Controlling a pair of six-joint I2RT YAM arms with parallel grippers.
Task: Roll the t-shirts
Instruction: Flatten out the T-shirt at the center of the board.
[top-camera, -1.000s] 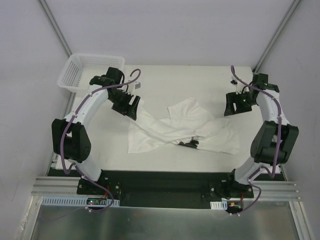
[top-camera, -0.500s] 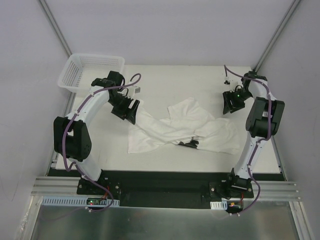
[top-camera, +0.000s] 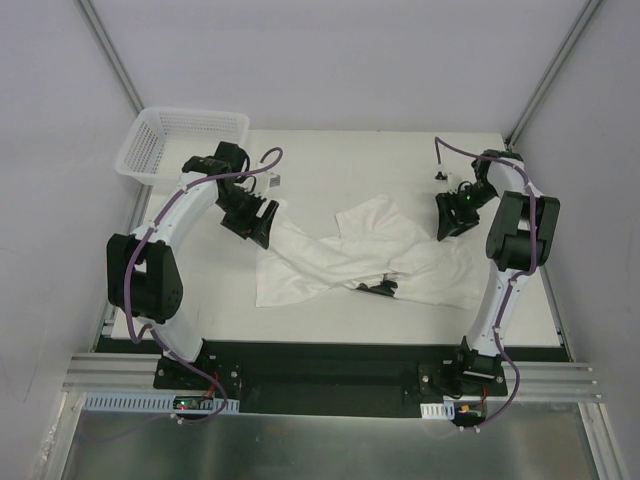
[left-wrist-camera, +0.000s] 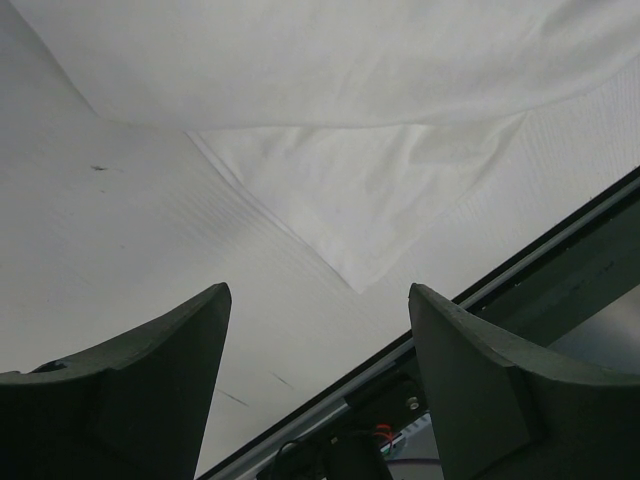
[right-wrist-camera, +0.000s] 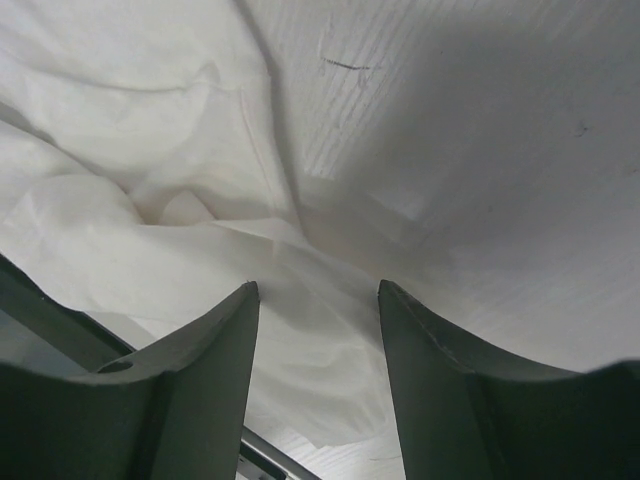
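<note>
A white t-shirt (top-camera: 365, 262) lies crumpled and twisted across the middle of the table, its small dark neck label (top-camera: 378, 288) near the front. My left gripper (top-camera: 262, 226) hovers open and empty over the shirt's far left corner; the left wrist view shows a pointed cloth corner (left-wrist-camera: 350, 210) ahead of the jaws (left-wrist-camera: 318, 300). My right gripper (top-camera: 448, 222) is open and empty just above the shirt's right end. The right wrist view shows rumpled cloth (right-wrist-camera: 180, 230) under and between the open fingers (right-wrist-camera: 318, 300).
A white plastic mesh basket (top-camera: 183, 141) stands at the table's far left corner. The table's front edge and a black rail (left-wrist-camera: 560, 250) show in the left wrist view. Grey walls enclose the back and both sides.
My right arm has swung inward and down, bringing its gripper left to the shirt's right end. My left gripper has shifted only slightly. The shirt has not moved.
</note>
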